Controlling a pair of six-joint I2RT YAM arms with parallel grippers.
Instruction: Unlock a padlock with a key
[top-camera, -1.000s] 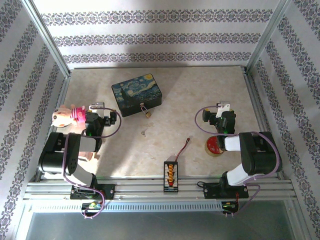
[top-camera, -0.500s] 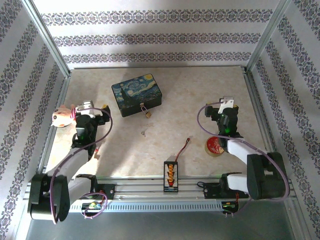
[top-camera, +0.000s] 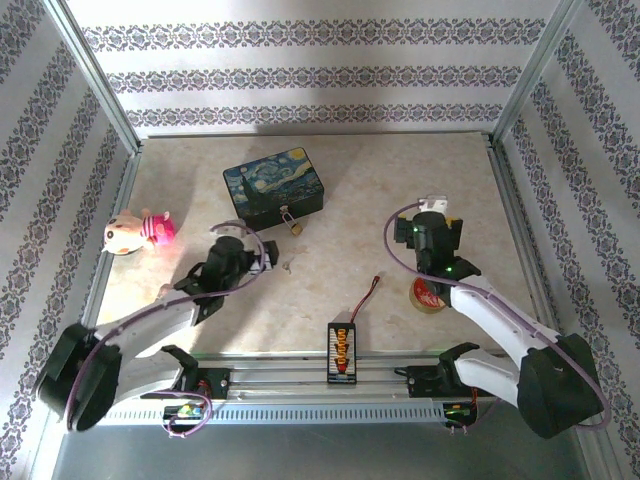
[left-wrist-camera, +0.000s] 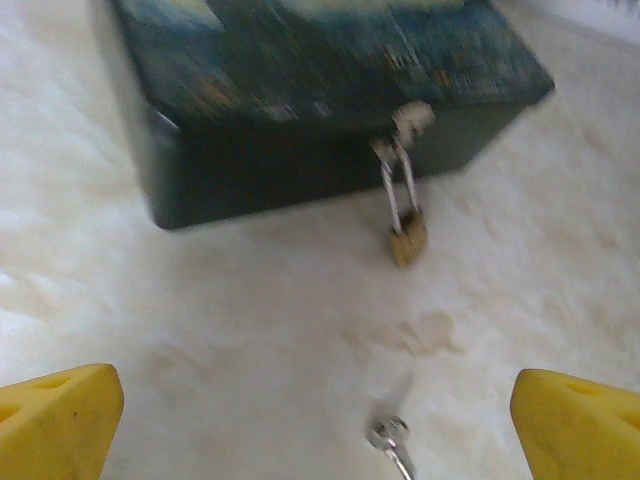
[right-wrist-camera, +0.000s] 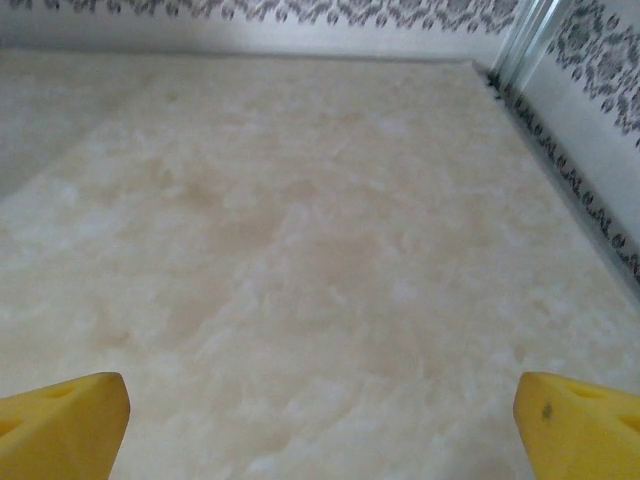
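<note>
The brass padlock (top-camera: 294, 227) hangs by its thin shackle from the clasp of the dark-blue painted box (top-camera: 275, 188) and rests on the table. In the left wrist view the padlock (left-wrist-camera: 407, 240) is blurred, in front of the box (left-wrist-camera: 320, 110). The small silvery key (top-camera: 288, 266) lies flat on the table a little nearer than the padlock. My left gripper (top-camera: 264, 262) is just left of the key, open, with the key (left-wrist-camera: 392, 440) low between its yellow fingers (left-wrist-camera: 60, 420). My right gripper (top-camera: 432, 218) hangs open over bare table, its gripper (right-wrist-camera: 320, 425) empty.
A pink plush toy (top-camera: 138, 232) lies at the left edge. A red tape roll (top-camera: 430, 292) sits under my right arm. A black and orange connector board (top-camera: 341, 348) with a red-black wire (top-camera: 368, 296) lies at the near middle. Metal frame rails bound the table.
My left arm has swung from beside the plush toy rightward, and its gripper now sits next to the key. The right gripper rose a little. Both stayed open.
</note>
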